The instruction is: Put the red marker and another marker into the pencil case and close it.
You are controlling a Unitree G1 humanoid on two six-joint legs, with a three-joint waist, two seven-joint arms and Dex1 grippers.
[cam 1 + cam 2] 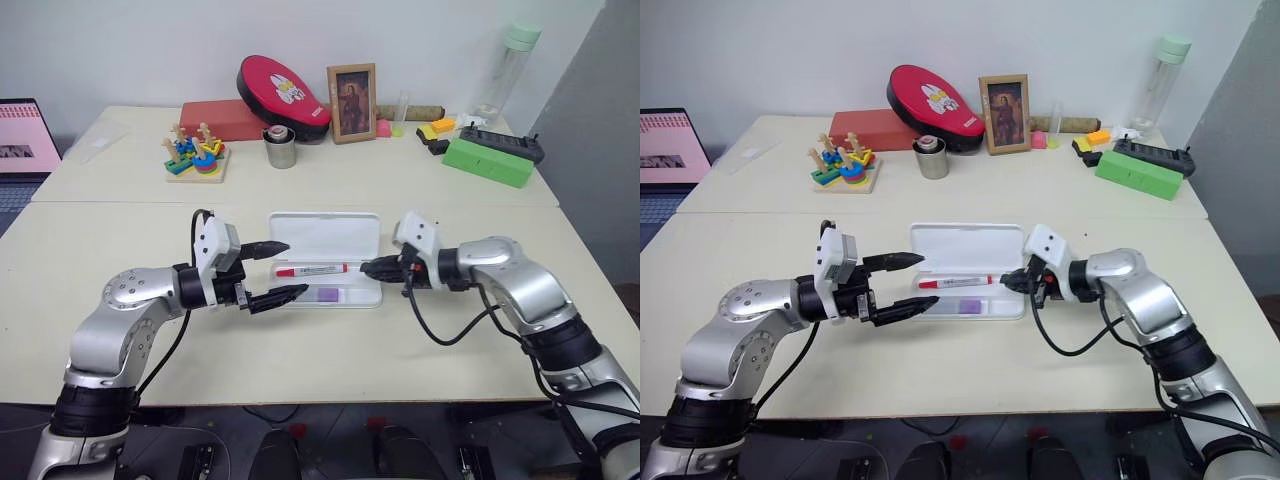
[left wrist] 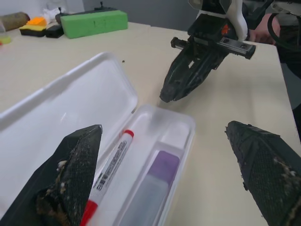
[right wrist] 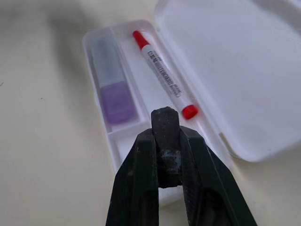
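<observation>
Left eye view gives you the pencil case (image 1: 325,236) lying open on the bench (image 1: 300,330), its lid folded flat toward the far side. Inside the tray you see the red marker (image 1: 312,269) lying lengthwise in the compartment next to the lid, and the purple highlighter (image 1: 325,295) in the compartment nearer the robot, both resting flat and apart from each other.

Your left claw (image 1: 279,270) hangs at the case's left end with its fingers spread wide, one finger over the lid edge and the other over the near rim of the tray, gripping nothing. Your right claw (image 1: 368,267) sits at the case's right end, just beside the rim, fingers pinched narrow; in the right wrist view you can see them pressed together with nothing between them, pointing over the tray's end compartment.

Further back on the bench you have a red oval case (image 1: 283,96), a framed picture (image 1: 351,102), a small metal cup (image 1: 280,150), a stacking toy (image 1: 195,155) and a green block (image 1: 488,162)
</observation>
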